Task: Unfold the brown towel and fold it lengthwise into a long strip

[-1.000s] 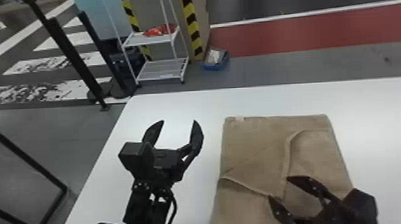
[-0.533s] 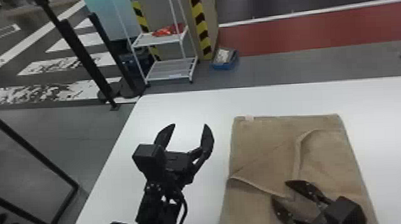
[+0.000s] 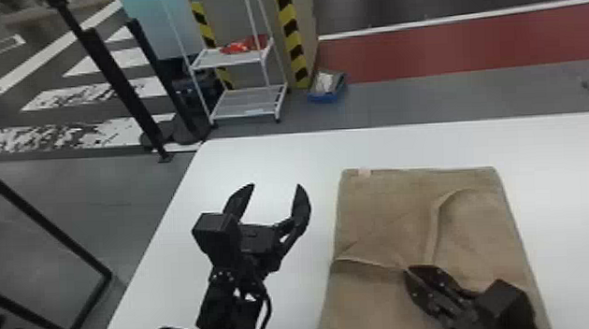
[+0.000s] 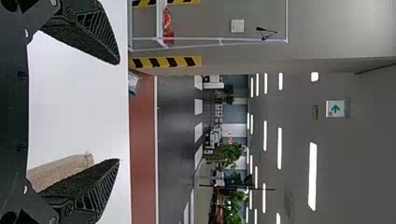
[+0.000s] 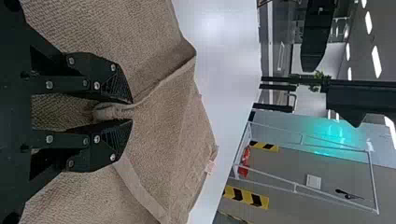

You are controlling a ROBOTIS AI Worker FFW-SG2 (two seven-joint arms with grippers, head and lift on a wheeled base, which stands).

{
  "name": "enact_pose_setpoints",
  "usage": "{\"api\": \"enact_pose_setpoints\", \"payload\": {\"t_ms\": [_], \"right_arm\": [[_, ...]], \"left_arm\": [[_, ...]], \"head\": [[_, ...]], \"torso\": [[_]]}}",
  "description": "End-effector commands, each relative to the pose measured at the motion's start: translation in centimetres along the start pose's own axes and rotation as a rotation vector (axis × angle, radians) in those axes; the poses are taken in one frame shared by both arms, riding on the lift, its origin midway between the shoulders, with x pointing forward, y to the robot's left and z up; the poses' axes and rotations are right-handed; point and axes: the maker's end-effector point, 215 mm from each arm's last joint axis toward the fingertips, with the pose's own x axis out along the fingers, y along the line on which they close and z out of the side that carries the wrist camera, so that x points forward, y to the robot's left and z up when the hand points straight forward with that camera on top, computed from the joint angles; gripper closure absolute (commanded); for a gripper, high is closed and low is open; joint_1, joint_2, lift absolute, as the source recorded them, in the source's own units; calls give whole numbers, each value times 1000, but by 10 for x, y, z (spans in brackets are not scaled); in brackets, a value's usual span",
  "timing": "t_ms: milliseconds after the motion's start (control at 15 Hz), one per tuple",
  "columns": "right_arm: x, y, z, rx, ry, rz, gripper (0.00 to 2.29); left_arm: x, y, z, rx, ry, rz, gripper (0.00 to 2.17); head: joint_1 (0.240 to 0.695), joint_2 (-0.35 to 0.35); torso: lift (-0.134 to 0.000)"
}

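The right gripper (image 3: 408,270) has its fingers nearly together, with a pinched fold of the brown towel (image 3: 379,210) between them. The towel lies on the white table (image 3: 260,158), roughly rectangular, with raised hems meeting near this grip and a pale tag at its far left corner. Earlier, these fingers were apart. The right gripper covers part of the cloth. Beside the towel, the left gripper (image 3: 276,185) is wide open and empty. Beyond the table stands a white rack (image 3: 231,58).

Matt, rough-woven cloth towel (image 3: 379,210); smooth white table (image 3: 261,163).
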Motion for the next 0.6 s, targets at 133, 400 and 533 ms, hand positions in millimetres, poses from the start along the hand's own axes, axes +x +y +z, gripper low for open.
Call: {"api": "enact_pose_setpoints", "payload": {"t_ms": [133,400,533], "right_arm": [[-2,-3,9,-4,-14,-6,1220],[-28,-24,26,34,-65,-44,1362],[-69,-76,22,101,-99,-127,1362]], "left_arm": [[0,1,0,3,0,1,151],[0,0,2,3,-5,0,151],[0,1,7,5,-19,3,151]], "head": [[695,308],[695,304],[695,280]], "torso": [[-114],[-114],[-114]]}}
